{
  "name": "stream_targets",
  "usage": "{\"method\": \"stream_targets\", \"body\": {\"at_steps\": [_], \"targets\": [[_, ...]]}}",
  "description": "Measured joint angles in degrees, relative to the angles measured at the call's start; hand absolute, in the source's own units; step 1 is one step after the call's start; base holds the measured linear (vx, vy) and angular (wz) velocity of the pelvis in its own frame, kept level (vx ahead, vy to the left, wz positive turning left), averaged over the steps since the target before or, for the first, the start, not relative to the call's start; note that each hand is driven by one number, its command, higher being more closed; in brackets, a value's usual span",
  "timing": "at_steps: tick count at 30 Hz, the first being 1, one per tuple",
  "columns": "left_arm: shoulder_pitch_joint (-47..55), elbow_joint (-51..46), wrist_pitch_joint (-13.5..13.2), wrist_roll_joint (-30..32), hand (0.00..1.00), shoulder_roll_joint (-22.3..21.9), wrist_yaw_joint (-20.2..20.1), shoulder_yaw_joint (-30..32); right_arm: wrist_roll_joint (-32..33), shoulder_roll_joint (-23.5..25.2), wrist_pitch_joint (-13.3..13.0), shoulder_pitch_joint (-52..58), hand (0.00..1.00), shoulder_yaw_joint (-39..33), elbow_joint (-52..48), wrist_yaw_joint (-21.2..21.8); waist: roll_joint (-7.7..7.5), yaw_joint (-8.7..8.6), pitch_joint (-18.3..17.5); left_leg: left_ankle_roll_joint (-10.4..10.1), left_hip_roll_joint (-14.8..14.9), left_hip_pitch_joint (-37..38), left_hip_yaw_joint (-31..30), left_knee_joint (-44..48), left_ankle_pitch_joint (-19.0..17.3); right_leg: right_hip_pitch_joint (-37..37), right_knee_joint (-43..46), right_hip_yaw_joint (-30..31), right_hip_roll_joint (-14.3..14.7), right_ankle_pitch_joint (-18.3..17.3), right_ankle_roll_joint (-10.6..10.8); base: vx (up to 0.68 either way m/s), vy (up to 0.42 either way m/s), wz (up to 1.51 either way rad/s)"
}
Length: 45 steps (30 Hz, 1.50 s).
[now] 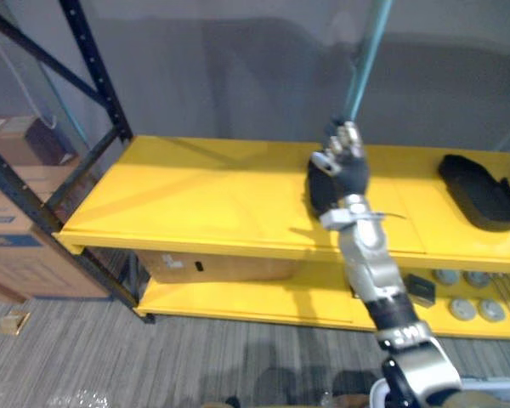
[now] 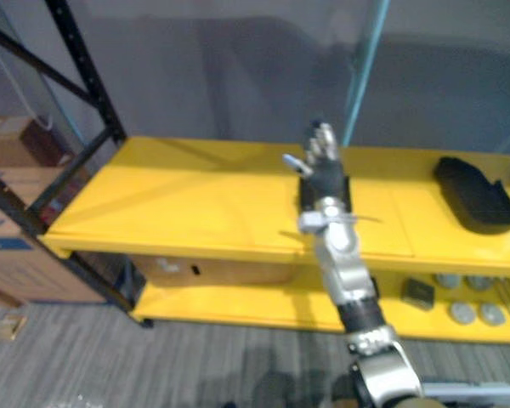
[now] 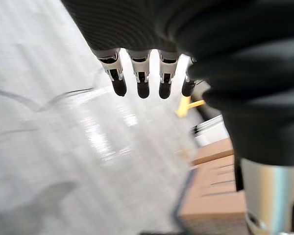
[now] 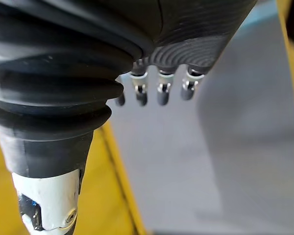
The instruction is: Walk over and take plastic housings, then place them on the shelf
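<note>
Two black plastic housings lay on the yellow shelf [image 1: 195,195]: one [image 1: 480,191] at its right end, another [image 1: 314,194] mid-shelf beneath the right hand [image 2: 323,170]. That hand's fingers were straight, holding nothing. Left hand [image 3: 142,83] hung relaxed over floor.

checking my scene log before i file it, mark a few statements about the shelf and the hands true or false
1. The right hand hovers over the top shelf. True.
2. The right hand clutches a housing. False: its fingers are straight and hold nothing.
3. A black housing lies at the top shelf's right end. True.
4. The round discs sit on the top shelf. False: they lie on the lower shelf.
</note>
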Motion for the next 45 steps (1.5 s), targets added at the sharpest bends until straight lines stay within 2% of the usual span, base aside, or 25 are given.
{"method": "stream_targets", "body": {"at_steps": [1,2,4,8,11,15,17,20,24,28,32,34,37,42,45], "targets": [[0.04,1.56,0.87,-0.48,0.00,-0.11,-1.45,-0.36,0.02,0.92,0.57,-0.67,0.00,0.78,1.52,0.10,-0.03,0.18,0.08,0.00,0.01,-0.01,-0.03,-0.01,0.00,0.00,0.00,-0.02,0.01,-0.03,-0.02,0.03,-0.003,0.05],[0.03,4.46,3.97,-2.24,0.00,-0.38,-5.47,-1.05,0.00,2.76,1.93,-2.00,0.00,2.14,5.37,0.57,-0.01,1.21,0.35,0.10,0.02,0.01,-0.09,0.00,0.07,0.06,0.00,-0.08,0.02,-0.06,-0.03,0.02,-0.003,0.03],[0.19,5.17,6.28,-2.93,0.00,-0.89,-9.39,-1.23,-0.10,4.52,2.99,-2.43,0.00,2.54,7.36,0.74,-0.47,1.98,1.75,-0.09,-0.23,0.80,-0.21,-0.06,-0.05,1.10,0.01,-0.58,-0.26,-0.73,0.52,0.03,-0.003,0.09],[0.11,5.15,8.06,-2.95,0.00,-0.74,-15.13,-1.85,-1.23,7.36,3.97,-3.43,0.00,4.91,9.66,1.04,-1.26,2.01,3.18,0.24,-0.25,1.62,-0.20,-0.13,-0.49,2.30,0.01,-1.33,-0.40,-1.29,0.80,0.01,-0.001,0.08],[-1.69,5.68,8.20,-3.87,0.00,0.45,-16.74,-3.69,-2.32,8.68,5.75,-7.84,0.00,6.54,13.45,-1.26,-1.32,2.09,3.57,0.05,-0.21,1.61,-0.11,-0.12,-0.50,2.25,0.01,-1.34,-0.36,-1.34,0.72,0.00,0.000,0.00],[-3.58,5.63,7.45,-6.71,0.00,1.41,-16.86,-3.76,-3.83,9.95,6.14,-11.58,0.00,6.71,19.17,-6.84,-1.28,3.09,3.60,0.21,-0.18,1.43,-0.31,-0.09,-0.35,2.19,0.01,-1.42,-0.26,-1.39,0.64,0.04,-0.007,0.04],[-4.30,5.57,6.34,-6.97,0.00,1.62,-17.00,-5.79,-3.99,10.80,6.04,-12.76,0.00,6.59,21.01,-9.67,-1.28,3.31,3.60,0.22,-0.21,0.85,-0.79,-0.05,-0.32,1.86,0.01,-1.73,-0.21,-1.42,0.60,0.04,-0.003,0.15],[-4.80,5.53,6.16,-6.93,0.00,1.73,-17.06,-6.56,-4.59,11.97,6.05,-14.49,0.00,5.31,23.18,-12.83,-1.19,3.53,3.65,0.16,-0.22,0.50,-1.80,0.20,-0.26,1.92,0.01,-2.70,-0.10,-1.58,0.36,0.03,-0.012,0.18],[-5.28,5.52,6.22,-6.87,0.00,1.90,-17.70,-8.20,-4.64,12.34,8.11,-17.15,0.00,2.69,26.40,-16.53,-0.25,4.60,4.23,0.13,-0.20,0.56,-1.86,0.21,-0.24,2.00,0.02,-2.71,-0.05,-1.72,0.14,0.01,-0.003,0.01],[-5.35,4.78,6.32,-6.90,0.00,1.70,-18.24,-9.44,-4.62,12.61,8.96,-18.12,0.00,-1.34,29.16,-17.73,0.61,4.70,5.18,0.07,-0.36,0.79,-1.80,0.18,-0.18,2.17,0.03,-2.75,-0.30,-1.79,0.19,0.00,0.002,-0.01],[-5.43,3.65,6.77,-6.91,0.00,1.72,-18.39,-10.17,-4.38,11.47,9.04,-18.08,0.00,-3.61,29.61,-17.55,0.60,4.57,5.87,0.08,-0.79,0.93,-1.84,-0.08,-0.17,2.15,0.66,-2.86,-0.87,-2.46,1.05,0.00,0.000,0.00],[-5.52,3.38,7.50,-6.90,0.00,1.80,-18.43,-10.37,-3.31,10.65,7.55,-18.07,0.00,-5.06,29.58,-17.19,0.56,4.48,6.05,0.09,-1.00,0.93,-1.87,-0.08,-0.16,2.15,0.76,-2.93,-1.08,-2.53,1.16,0.00,0.000,0.00],[-5.55,3.13,8.40,-6.79,0.00,1.89,-18.44,-10.43,-3.12,10.27,7.00,-17.96,0.00,-5.94,29.53,-16.90,0.55,4.46,6.08,0.10,-1.28,1.00,-1.85,-0.08,-0.15,2.15,0.90,-2.98,-1.38,-2.62,1.31,0.00,0.000,0.00],[-5.65,1.86,8.12,-6.34,0.00,2.45,-18.92,-12.57,-1.34,9.14,6.94,-17.90,0.00,-7.49,29.70,-16.19,0.40,4.40,7.90,0.12,-1.65,2.12,-1.79,-0.08,-0.13,2.93,1.09,-3.00,-1.82,-2.75,1.57,0.00,0.000,0.00],[-5.66,1.69,7.84,-6.32,0.00,2.52,-19.19,-12.66,0.01,8.54,5.62,-17.90,0.00,-8.82,30.17,-15.88,0.41,4.30,8.42,0.15,-1.75,2.10,-1.81,-0.09,-0.11,2.92,1.09,-3.06,-1.94,-2.72,1.61,0.00,0.000,0.00]]}}
